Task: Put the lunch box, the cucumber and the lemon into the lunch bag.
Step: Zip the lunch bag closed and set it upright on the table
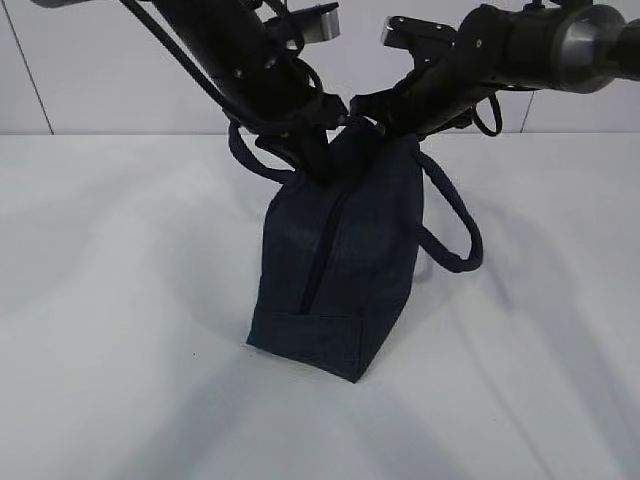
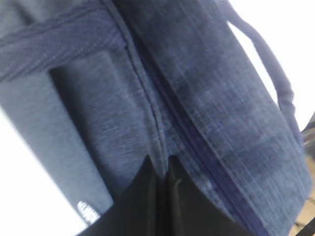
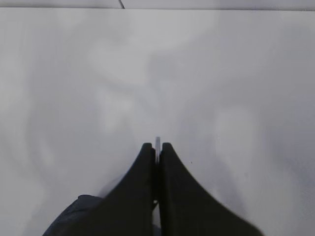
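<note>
White tabletop (image 1: 110, 300); lunch bag (image 1: 340, 270) stands upright, zipper (image 1: 322, 245) running vertically. Left gripper (image 2: 161, 169) pinches its top seam; right gripper (image 3: 156, 147) pinches a thin metal piece, likely the pull.

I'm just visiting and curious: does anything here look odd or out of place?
Yes. The lunch bag isn't sitting flat: it stands tipped up on one end on the table, its top corner between the left gripper and right gripper. Its zipper looks closed.

Soft, even light washed the white tabletop (image 1: 120, 300); faint, diffuse shadows pooled around the dark navy fabric bag (image 1: 340, 270). The left wrist view was blurred and smeared; white areas blew out.
</note>
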